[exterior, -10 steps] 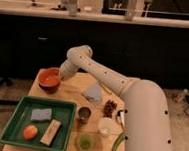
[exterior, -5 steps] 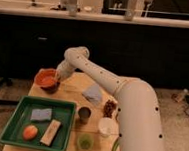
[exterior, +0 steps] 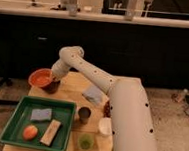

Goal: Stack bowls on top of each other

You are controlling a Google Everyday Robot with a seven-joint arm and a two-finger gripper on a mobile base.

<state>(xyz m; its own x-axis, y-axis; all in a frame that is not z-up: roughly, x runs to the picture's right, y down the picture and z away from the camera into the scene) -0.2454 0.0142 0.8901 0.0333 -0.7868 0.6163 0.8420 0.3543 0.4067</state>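
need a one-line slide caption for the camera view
Everyday Robot's gripper reaches to the orange bowl and dark bowl at the table's far-left corner, behind a green tray.

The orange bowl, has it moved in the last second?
Yes. The orange bowl has shifted slightly left along the table's far edge, away from the blue cloth, and now sits beside the maroon bowl, with the gripper at it.

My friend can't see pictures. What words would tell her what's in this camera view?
A white robot arm reaches to the far left corner of a wooden table, its gripper at the orange bowl, with the dark bowl just beside it. Nearer sit a green tray of small items, a green cup and a white cup.
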